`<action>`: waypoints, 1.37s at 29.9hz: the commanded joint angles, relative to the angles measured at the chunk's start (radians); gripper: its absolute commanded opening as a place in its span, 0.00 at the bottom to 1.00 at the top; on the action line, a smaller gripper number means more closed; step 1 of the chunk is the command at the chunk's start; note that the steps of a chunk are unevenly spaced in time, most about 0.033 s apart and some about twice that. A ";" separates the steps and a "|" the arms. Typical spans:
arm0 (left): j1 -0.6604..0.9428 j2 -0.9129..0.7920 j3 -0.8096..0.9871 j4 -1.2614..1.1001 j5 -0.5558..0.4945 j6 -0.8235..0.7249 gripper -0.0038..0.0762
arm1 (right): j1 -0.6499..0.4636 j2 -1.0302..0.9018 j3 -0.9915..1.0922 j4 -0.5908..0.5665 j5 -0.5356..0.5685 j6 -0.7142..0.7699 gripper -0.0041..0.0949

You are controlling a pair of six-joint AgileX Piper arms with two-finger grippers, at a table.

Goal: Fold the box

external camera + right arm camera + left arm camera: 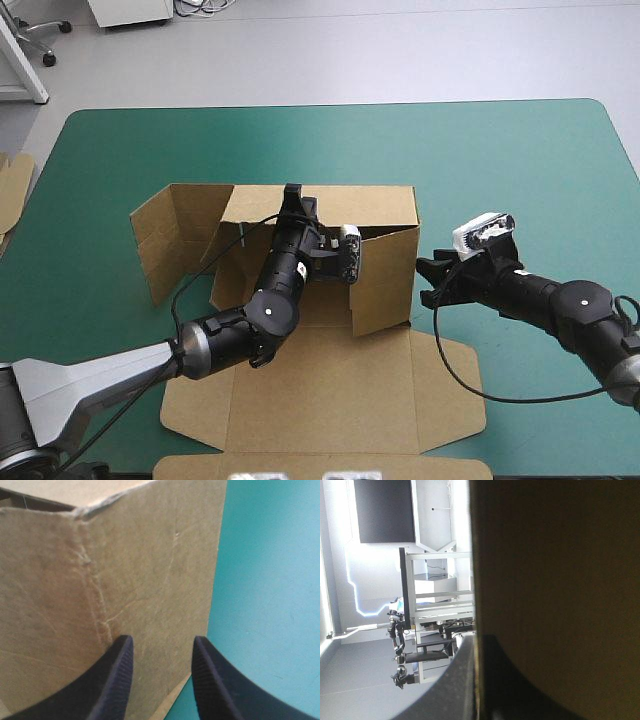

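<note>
Left claw [292, 192] clamped on the far wall of the box [383, 285]; right claw [162, 641] open and empty, the box's side wall just ahead of it.

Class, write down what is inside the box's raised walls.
The left gripper reaches in and grips the top of the far wall of the box. Its arm hides most of the floor there.

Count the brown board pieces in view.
2. The box, walls partly raised, is at the middle of the table; an edge of more board shows at its left edge. More may be hidden there.
</note>
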 commanded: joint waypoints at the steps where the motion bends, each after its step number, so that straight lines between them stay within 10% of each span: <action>1: -0.003 -0.037 -0.020 0.042 0.013 -0.012 0.03 | 0.010 -0.028 -0.027 0.002 0.048 0.023 0.41; 23: -0.003 -0.037 -0.020 0.042 0.040 -0.042 0.03 | 0.044 -0.194 0.004 -0.189 0.038 0.273 0.38; 28: -0.003 -0.037 -0.020 0.042 0.055 -0.042 0.03 | 0.046 -0.230 -0.067 -0.439 -0.011 0.582 0.38; 36: -0.003 -0.037 -0.020 0.042 0.055 -0.042 0.03 | 0.046 -0.217 -0.409 -1.159 0.202 1.318 0.38; 41: -0.003 -0.037 -0.020 0.042 0.053 -0.042 0.03 | 0.046 -0.065 -0.683 -1.295 0.414 1.365 0.38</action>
